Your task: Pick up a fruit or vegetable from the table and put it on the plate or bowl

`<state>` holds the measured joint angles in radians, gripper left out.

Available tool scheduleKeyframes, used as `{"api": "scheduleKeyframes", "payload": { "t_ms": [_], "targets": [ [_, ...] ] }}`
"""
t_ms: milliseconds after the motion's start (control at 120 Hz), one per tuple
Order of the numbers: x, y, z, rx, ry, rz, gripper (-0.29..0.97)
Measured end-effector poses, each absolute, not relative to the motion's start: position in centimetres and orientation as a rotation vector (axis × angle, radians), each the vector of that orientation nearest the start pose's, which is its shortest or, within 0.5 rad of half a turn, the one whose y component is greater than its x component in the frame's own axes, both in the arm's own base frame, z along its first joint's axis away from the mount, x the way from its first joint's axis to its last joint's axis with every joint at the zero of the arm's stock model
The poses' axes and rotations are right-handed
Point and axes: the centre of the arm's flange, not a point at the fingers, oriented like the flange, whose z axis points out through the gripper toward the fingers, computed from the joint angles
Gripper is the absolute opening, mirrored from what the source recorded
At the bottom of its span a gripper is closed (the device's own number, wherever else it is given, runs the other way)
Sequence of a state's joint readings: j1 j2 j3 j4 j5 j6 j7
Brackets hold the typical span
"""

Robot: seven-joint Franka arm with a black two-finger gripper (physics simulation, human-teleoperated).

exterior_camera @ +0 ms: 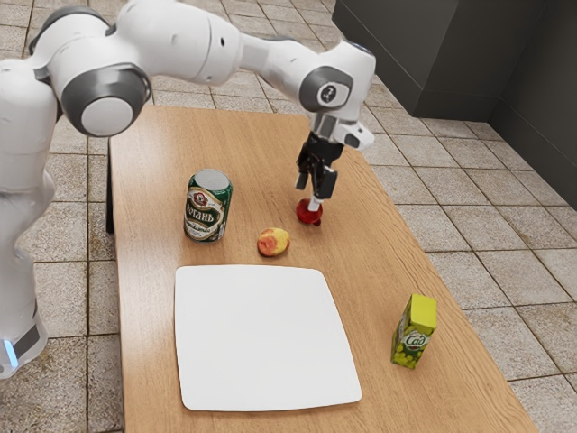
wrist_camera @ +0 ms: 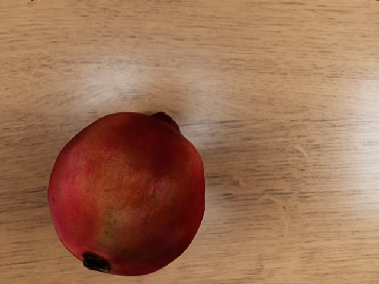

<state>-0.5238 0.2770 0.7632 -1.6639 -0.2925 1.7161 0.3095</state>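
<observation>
A green can (exterior_camera: 208, 206) is marked with a band of white capital letters across its label, but the word cannot be read with certainty. A round logo with white lettering is carried on the green carton (exterior_camera: 414, 332); its letters cannot be made out.

Exterior camera high beside the table (exterior_camera: 270, 153), looked down across it all, wrist camera close, faced straight down, both shared red fruit (exterior_camera: 309, 212) (wrist_camera: 127, 195).
</observation>
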Motion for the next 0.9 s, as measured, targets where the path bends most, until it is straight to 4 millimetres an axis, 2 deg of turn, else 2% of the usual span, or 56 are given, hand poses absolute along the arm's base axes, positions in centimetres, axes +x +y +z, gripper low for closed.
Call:
{"api": "scheduleKeyframes", "payload": {
  "t_ms": [683,900],
  "targets": [
    [61.3,9.5,45.4,-3.227,-0.046,0.145,0.68],
    [61.7,9.3,44.5,-3.216,-0.050,0.152,0.68]
  ]
}}
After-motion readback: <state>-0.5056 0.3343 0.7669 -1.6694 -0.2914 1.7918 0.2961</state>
